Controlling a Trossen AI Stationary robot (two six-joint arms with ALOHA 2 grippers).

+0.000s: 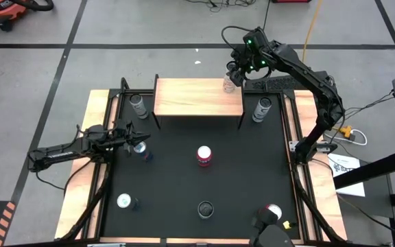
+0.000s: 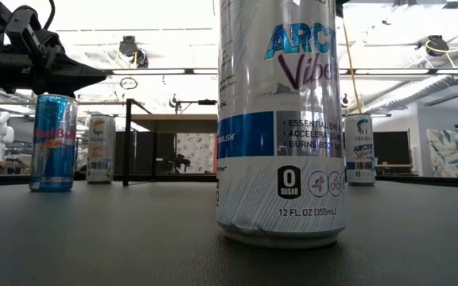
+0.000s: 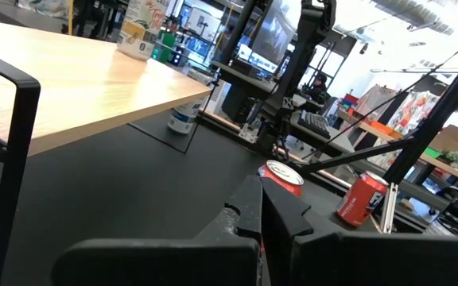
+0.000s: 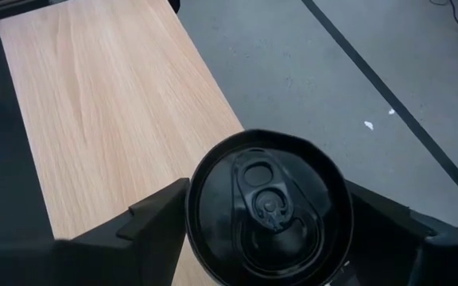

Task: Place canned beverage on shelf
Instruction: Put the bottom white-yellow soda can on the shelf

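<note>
- Overhead, a black-topped desk (image 1: 184, 185) edged with pale wood strips carries a small light-wood shelf (image 1: 197, 97) on thin black legs at its far side.
- Right pincer (image 1: 230, 81) is at the shelf's far right corner, its two dark fingers (image 4: 153, 214) closed on either side of a pale can with a black lid (image 4: 267, 208); from the wrist the can sits over the board's corner, close to its edge.
- Whether that can's base touches the board cannot be told.
- Left pincer (image 1: 134, 139) reaches in from the desk's left side, just beside a blue and silver can (image 1: 141, 149); its fingers (image 3: 249, 208) are closed together and hold nothing.
- Other cans stand on the desk: a red can with a pale top (image 1: 204, 156) near the middle, a grey can (image 1: 138, 106) by the shelf's left legs, a silver can (image 1: 262, 109) by its right legs, a white-topped can (image 1: 124, 201) front left, a black-topped can (image 1: 205, 208) front centre, and a red-rimmed can (image 1: 273, 213) front right.
- At desk level, a tall white and blue can (image 2: 281, 119) fills the foreground.
</note>
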